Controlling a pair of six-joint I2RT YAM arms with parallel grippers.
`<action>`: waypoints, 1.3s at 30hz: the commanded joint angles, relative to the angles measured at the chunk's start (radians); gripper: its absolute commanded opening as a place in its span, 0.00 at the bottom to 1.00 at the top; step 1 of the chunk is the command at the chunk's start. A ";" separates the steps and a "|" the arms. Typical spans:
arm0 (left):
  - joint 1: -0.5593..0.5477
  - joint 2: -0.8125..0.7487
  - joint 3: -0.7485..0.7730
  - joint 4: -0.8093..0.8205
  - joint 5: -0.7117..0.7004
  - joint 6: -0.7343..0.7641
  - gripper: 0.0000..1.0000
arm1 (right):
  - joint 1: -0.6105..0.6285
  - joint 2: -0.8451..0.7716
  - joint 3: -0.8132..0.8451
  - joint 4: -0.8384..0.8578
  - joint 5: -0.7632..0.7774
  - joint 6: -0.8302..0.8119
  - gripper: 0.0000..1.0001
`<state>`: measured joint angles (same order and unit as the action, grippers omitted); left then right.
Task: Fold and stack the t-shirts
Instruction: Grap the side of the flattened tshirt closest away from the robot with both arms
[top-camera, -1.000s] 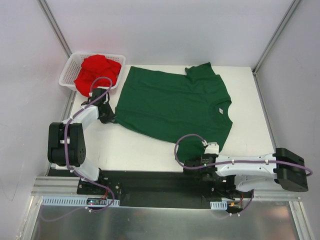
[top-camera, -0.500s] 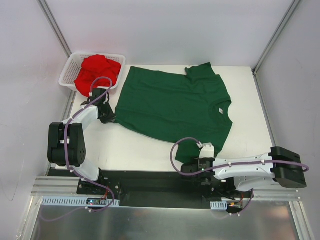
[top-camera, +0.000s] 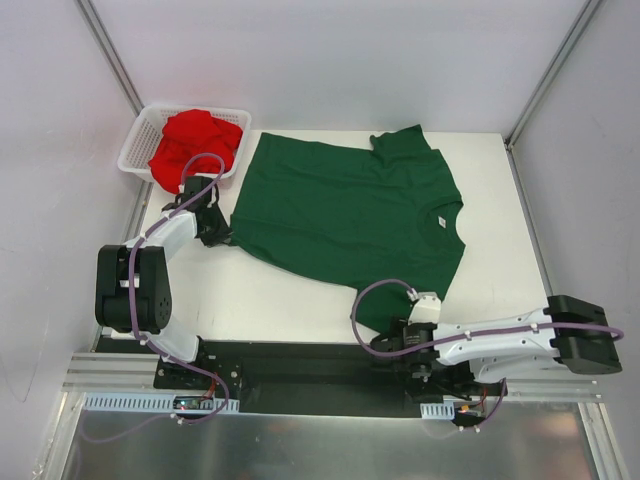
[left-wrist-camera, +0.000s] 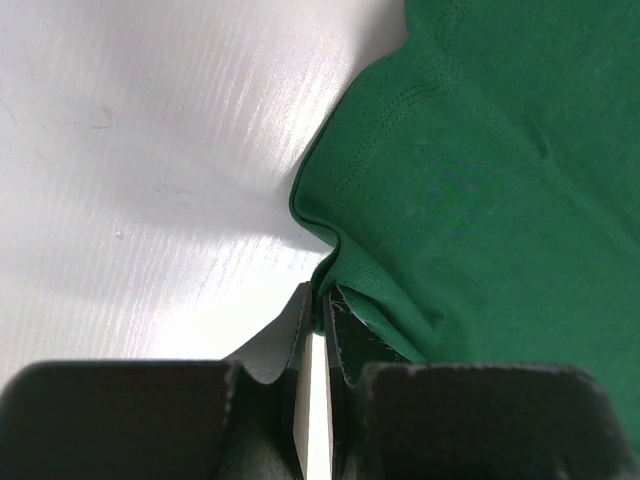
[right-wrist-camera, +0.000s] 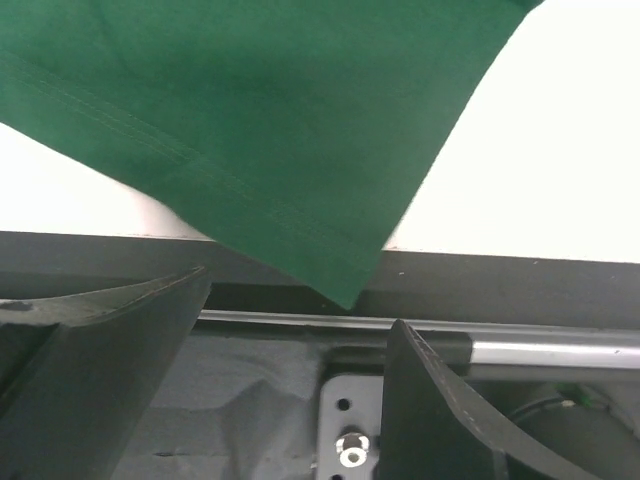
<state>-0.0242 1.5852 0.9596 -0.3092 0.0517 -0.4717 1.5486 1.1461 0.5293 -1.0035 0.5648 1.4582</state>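
Right gripper (right-wrist-camera: 300, 300) retreated, open, seemingly off green t-shirt (top-camera: 345, 205); left gripper (left-wrist-camera: 320, 297) pinching it.

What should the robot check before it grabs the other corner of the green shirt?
1. Left gripper pinching the green shirt: ok, jaws shut on its edge.
2. Right gripper open: ok.
3. Shirt's near corner lined up between the right fingers: ok in the wrist view, where it hangs off the table edge. How far in it sits: cannot tell.
4. Green shirt spread flat: ok.
5. Red shirt out of the way: ok, heaped in the basket.
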 joint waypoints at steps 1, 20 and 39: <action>0.010 -0.031 -0.007 0.018 0.022 -0.008 0.00 | 0.010 0.070 0.070 -0.084 0.020 0.060 0.78; 0.010 -0.033 -0.010 0.028 0.028 -0.008 0.00 | 0.010 0.029 -0.002 -0.004 0.009 0.090 0.71; 0.010 -0.030 -0.021 0.038 0.031 -0.011 0.00 | 0.008 0.104 -0.009 0.037 0.004 0.099 0.59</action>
<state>-0.0242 1.5852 0.9493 -0.2859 0.0536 -0.4721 1.5539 1.2430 0.5213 -0.9501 0.5610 1.5192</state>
